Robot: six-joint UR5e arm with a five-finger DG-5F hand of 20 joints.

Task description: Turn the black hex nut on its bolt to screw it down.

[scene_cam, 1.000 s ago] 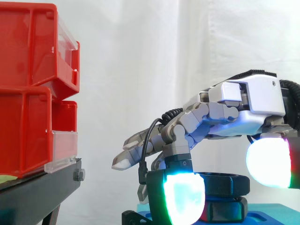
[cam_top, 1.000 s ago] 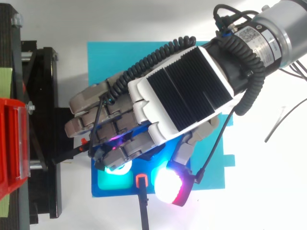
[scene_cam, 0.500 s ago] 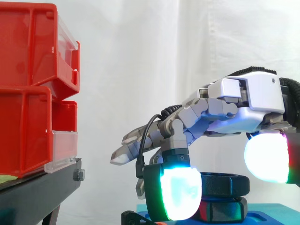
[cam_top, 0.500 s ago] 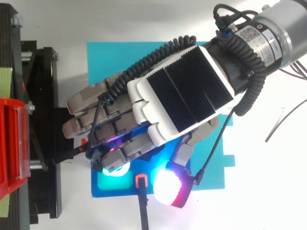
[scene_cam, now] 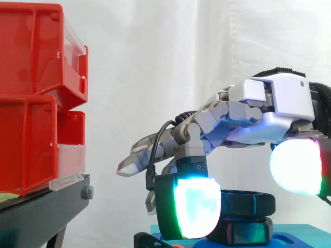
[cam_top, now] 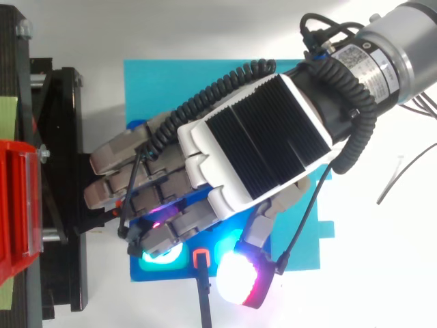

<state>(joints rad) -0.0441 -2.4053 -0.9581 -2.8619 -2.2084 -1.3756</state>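
Observation:
The black hex nut (scene_cam: pixel 249 202) sits on its bolt above a second black piece (scene_cam: pixel 249 230), on the blue base (cam_top: pixel 293 225). My hand (cam_top: pixel 252 147) hovers palm-down over the nut and hides it in the top view. One finger bends down, and its cyan pad (scene_cam: pixel 194 207) hangs in front of the nut's left side. The thumb's white pad (scene_cam: pixel 296 165) floats above and to the right of the nut, apart from it. The other fingers (scene_cam: pixel 139 157) reach out straight to the left. Nothing is pinched between thumb and finger.
Red bins (scene_cam: pixel 36 98) are stacked on a black stand (scene_cam: pixel 46 206) at the left, close to my outstretched fingertips. A black clip with an orange mark (cam_top: pixel 201 258) sits at the base's near edge. The white table lies to the right of the base.
The hand has swung about the nut, with the straight fingers moving left toward the stand. The cyan pad shifted slightly left, and the thumb pad rose off the nut's level.

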